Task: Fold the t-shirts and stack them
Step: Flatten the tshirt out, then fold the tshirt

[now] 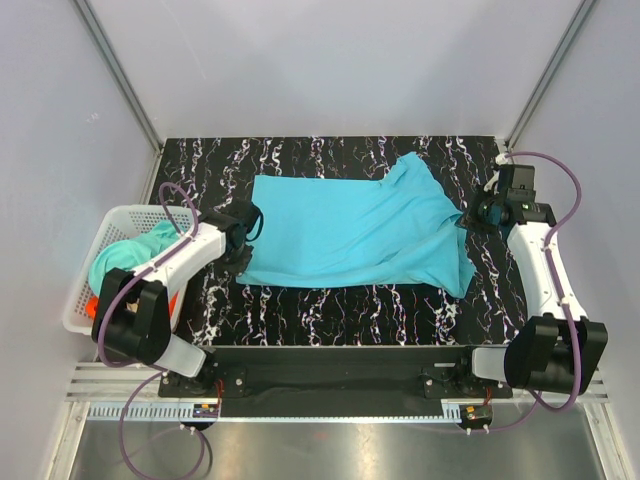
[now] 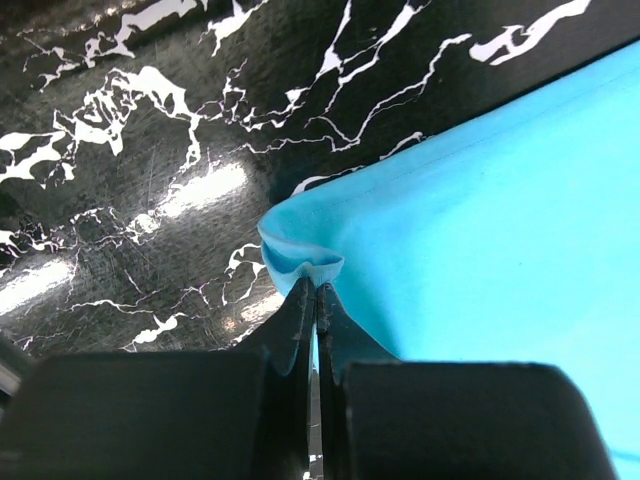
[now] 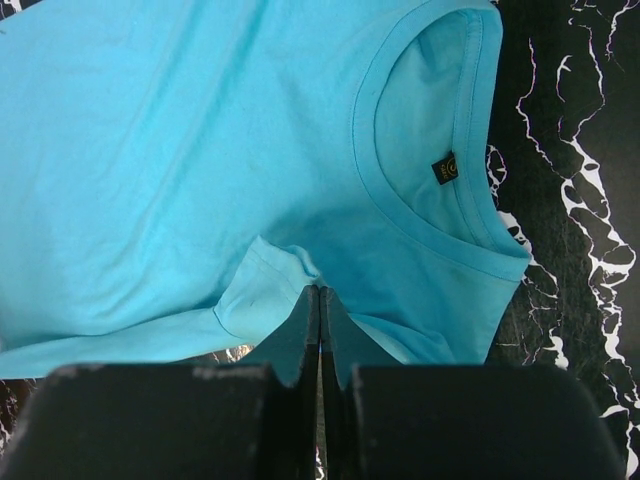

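Note:
A bright cyan t-shirt lies spread across the black marbled table, its collar end toward the right. My left gripper is shut on the shirt's left hem corner, which bunches at the fingertips. My right gripper is shut on the cloth near the shoulder, beside a folded sleeve; the neck opening with a dark label lies just beyond. Mint-teal t-shirt and an orange-red one sit in the basket.
A white plastic lattice basket stands at the table's left edge, by the left arm. Grey walls and metal posts close the back and sides. Bare marbled table shows in front of the shirt.

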Action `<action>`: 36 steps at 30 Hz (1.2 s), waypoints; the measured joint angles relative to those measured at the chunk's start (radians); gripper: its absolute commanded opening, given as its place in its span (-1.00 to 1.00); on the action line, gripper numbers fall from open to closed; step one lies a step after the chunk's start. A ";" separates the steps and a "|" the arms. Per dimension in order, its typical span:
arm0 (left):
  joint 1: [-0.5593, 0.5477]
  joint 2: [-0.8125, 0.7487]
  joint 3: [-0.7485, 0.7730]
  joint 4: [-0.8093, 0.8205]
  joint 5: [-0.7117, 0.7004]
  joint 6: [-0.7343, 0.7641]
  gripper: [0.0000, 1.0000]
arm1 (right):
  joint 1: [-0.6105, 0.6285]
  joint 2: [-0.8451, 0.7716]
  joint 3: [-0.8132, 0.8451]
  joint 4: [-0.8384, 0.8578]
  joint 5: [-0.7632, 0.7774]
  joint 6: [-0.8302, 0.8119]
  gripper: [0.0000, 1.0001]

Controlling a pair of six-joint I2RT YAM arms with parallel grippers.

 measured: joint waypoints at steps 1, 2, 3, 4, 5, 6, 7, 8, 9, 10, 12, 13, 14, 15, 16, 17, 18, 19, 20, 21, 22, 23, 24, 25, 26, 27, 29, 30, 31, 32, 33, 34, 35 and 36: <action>0.000 0.000 0.003 0.000 -0.002 0.003 -1.00 | 0.001 -0.002 0.000 0.000 0.001 0.000 -1.00; 0.000 0.000 0.004 0.001 -0.004 0.008 -1.00 | 0.001 -0.003 0.000 0.000 0.001 0.000 -1.00; 0.000 0.000 0.005 0.003 -0.005 0.011 -1.00 | 0.001 -0.005 0.000 0.001 0.001 -0.001 -1.00; 0.000 0.000 0.005 0.005 -0.006 0.018 -1.00 | 0.001 -0.008 0.000 0.001 0.001 -0.001 -1.00; 0.000 0.000 0.005 0.006 -0.009 0.023 -1.00 | 0.001 -0.013 0.000 0.001 0.002 -0.002 -1.00; 0.000 0.000 0.005 0.008 -0.011 0.026 -1.00 | 0.001 -0.019 0.000 0.002 0.002 -0.004 -1.00; 0.000 0.000 0.005 0.008 -0.014 0.030 -1.00 | 0.001 -0.026 0.000 0.003 0.003 -0.006 -1.00; 0.000 0.000 0.006 0.008 -0.017 0.035 -1.00 | 0.001 -0.034 0.000 0.007 0.009 -0.008 -1.00; 0.000 0.000 0.009 0.008 -0.020 0.040 -1.00 | 0.001 -0.042 0.000 0.010 0.015 -0.010 -1.00; 0.000 0.000 0.011 0.010 -0.024 0.044 -1.00 | 0.002 -0.049 0.000 0.011 0.018 -0.013 -1.00; -0.001 0.000 0.020 0.013 -0.033 0.056 -1.00 | 0.002 -0.067 0.000 0.017 0.021 -0.020 -1.00; -0.001 0.000 0.026 0.014 -0.037 0.064 -1.00 | 0.002 -0.075 0.000 0.021 0.023 -0.024 -1.00; -0.002 0.000 0.032 0.019 -0.042 0.075 -1.00 | 0.002 -0.084 -0.003 0.031 0.025 -0.029 -1.00; -0.002 0.000 0.040 0.024 -0.047 0.086 -1.00 | 0.002 -0.094 -0.008 0.040 0.027 -0.032 -1.00; -0.002 0.000 0.048 0.030 -0.051 0.097 -1.00 | 0.002 -0.105 -0.014 0.051 0.027 -0.035 -1.00; -0.004 -0.001 0.055 0.034 -0.057 0.106 -1.00 | 0.002 -0.119 -0.026 0.068 0.027 -0.039 -1.00; -0.005 -0.001 0.062 0.037 -0.064 0.113 -1.00 | 0.002 -0.130 -0.034 0.076 0.027 -0.041 -1.00; -0.006 -0.001 0.067 0.043 -0.071 0.121 -1.00 | 0.002 -0.140 -0.041 0.084 0.027 -0.044 -1.00; -0.006 -0.003 0.069 0.049 -0.077 0.129 -1.00 | 0.002 -0.147 -0.042 0.091 0.027 -0.047 -1.00; -0.007 -0.005 0.069 0.056 -0.083 0.138 -1.00 | 0.002 -0.150 -0.042 0.098 0.027 -0.050 -1.00; -0.007 -0.006 0.069 0.061 -0.087 0.145 -1.00 | 0.002 -0.151 -0.042 0.105 0.027 -0.052 -1.00; -0.007 -0.006 0.071 0.067 -0.093 0.154 -1.00 | 0.002 -0.151 -0.042 0.113 0.027 -0.054 -1.00; -0.007 -0.006 0.072 0.070 -0.098 0.161 -1.00 | 0.002 -0.151 -0.042 0.117 0.028 -0.058 -1.00; -0.007 -0.006 0.075 0.074 -0.105 0.167 -1.00 | 0.002 -0.151 -0.042 0.121 0.028 -0.060 -1.00; -0.007 -0.006 0.079 0.077 -0.110 0.176 -1.00 | 0.002 -0.151 -0.042 0.125 0.030 -0.062 -1.00; -0.007 -0.005 0.082 0.083 -0.113 0.183 -1.00 | 0.002 -0.151 -0.042 0.129 0.032 -0.064 -1.00; -0.007 -0.004 0.093 0.098 -0.122 0.207 -1.00 | 0.002 -0.151 -0.042 0.142 0.035 -0.068 -1.00; -0.007 -0.002 0.100 0.105 -0.125 0.219 -1.00 | 0.002 -0.151 -0.042 0.148 0.035 -0.069 -1.00; -0.008 0.004 0.110 0.112 -0.128 0.232 -1.00 | 0.002 -0.151 -0.043 0.157 0.034 -0.072 -1.00; -0.008 0.013 0.123 0.121 -0.130 0.246 -1.00 | 0.002 -0.150 -0.043 0.167 0.033 -0.076 -1.00; -0.008 0.021 0.133 0.128 -0.132 0.258 -1.00 | 0.002 -0.150 -0.044 0.174 0.031 -0.080 -1.00; -0.008 0.032 0.143 0.142 -0.134 0.272 -1.00 | 0.002 -0.150 -0.044 0.181 0.029 -0.084 -1.00; -0.008 0.043 0.150 0.156 -0.135 0.287 -1.00 | 0.002 -0.148 -0.044 0.190 0.027 -0.089 -1.00; -0.008 0.052 0.156 0.167 -0.135 0.300 -1.00 | 0.002 -0.146 -0.044 0.198 0.027 -0.094 -1.00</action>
